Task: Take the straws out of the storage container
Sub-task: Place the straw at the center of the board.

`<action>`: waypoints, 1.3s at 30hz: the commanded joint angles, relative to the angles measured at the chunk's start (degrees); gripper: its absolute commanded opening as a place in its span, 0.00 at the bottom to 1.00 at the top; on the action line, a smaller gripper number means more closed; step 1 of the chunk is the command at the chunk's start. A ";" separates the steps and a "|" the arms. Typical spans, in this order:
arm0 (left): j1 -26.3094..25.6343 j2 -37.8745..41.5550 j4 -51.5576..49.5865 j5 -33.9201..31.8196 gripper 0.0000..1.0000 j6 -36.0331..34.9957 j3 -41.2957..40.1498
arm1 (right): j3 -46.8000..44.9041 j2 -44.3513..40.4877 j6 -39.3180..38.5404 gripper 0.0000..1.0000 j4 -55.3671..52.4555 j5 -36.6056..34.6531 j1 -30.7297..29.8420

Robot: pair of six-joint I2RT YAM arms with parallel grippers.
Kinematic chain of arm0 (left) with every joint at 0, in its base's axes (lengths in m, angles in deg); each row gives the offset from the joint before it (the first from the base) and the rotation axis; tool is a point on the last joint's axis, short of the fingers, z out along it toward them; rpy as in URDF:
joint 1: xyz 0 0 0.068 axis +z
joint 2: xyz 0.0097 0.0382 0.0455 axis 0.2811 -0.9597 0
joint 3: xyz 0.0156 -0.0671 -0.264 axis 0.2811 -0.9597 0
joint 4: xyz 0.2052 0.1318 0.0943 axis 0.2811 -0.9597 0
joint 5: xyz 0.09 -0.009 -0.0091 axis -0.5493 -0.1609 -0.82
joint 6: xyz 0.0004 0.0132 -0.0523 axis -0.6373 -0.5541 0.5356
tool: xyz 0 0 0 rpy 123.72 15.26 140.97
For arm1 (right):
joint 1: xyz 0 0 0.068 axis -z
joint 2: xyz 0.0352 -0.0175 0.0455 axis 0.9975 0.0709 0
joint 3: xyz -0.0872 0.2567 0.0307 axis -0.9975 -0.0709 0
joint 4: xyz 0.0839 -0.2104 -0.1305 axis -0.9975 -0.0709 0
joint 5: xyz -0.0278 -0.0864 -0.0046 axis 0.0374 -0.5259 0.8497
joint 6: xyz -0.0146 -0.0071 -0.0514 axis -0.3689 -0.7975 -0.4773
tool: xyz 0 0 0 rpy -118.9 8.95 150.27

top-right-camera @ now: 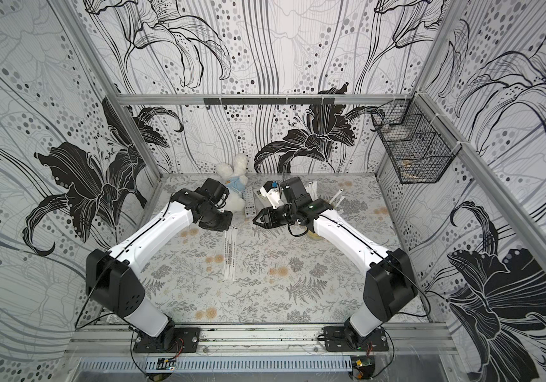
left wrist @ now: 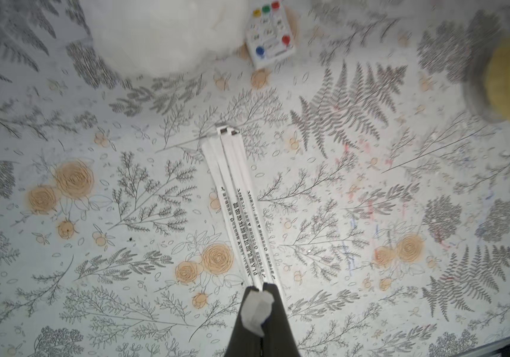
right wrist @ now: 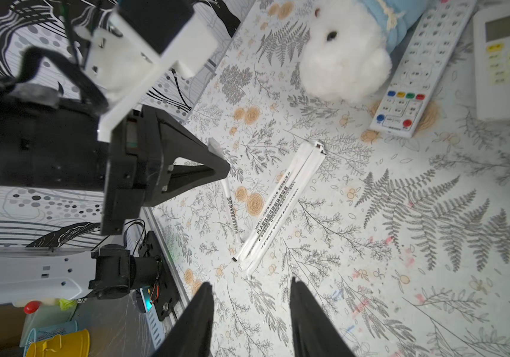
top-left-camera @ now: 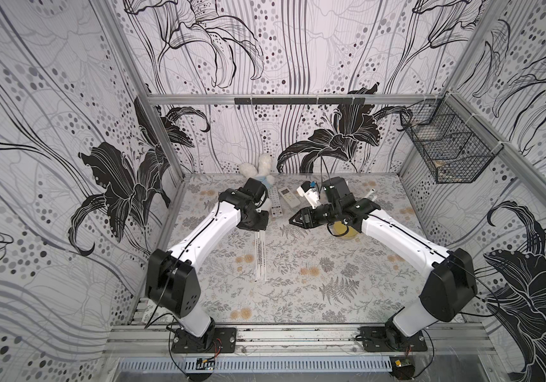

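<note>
On the bench left of centre, the straws lie flat in a tight bundle, long axis front-to-back. They're outside the yellow storage container, which sits under the right forearm. The left gripper is clamped tight on one wrapper end at the bundle's far end, with the elbow bent and the wrist tipped down. The right gripper is partly open and empty, held level and aimed at the left arm.

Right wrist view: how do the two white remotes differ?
The long slim white remote control is narrow, covered in rows of small buttons, with some coloured keys; the wide white remote control is broader, with a grey display screen and few pale buttons. The slim one lies nearer the white plush toy. Both lie flat, face up.
</note>
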 commanded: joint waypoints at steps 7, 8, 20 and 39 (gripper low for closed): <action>1.86 -9.89 -6.24 5.43 0.00 -3.58 4.95 | -1.42 2.54 -0.23 0.44 -1.61 1.59 -0.84; 1.87 -10.39 -5.95 5.83 0.00 -3.59 5.45 | -1.38 2.69 -0.22 0.44 -1.60 1.59 -0.80; 5.44 -15.40 -7.93 6.54 0.02 -5.25 11.36 | -0.94 5.45 -0.26 0.44 -0.46 1.85 -0.79; 8.54 -8.13 5.69 5.24 0.33 -0.36 2.27 | 1.00 5.58 0.56 0.43 -1.49 -0.62 -0.79</action>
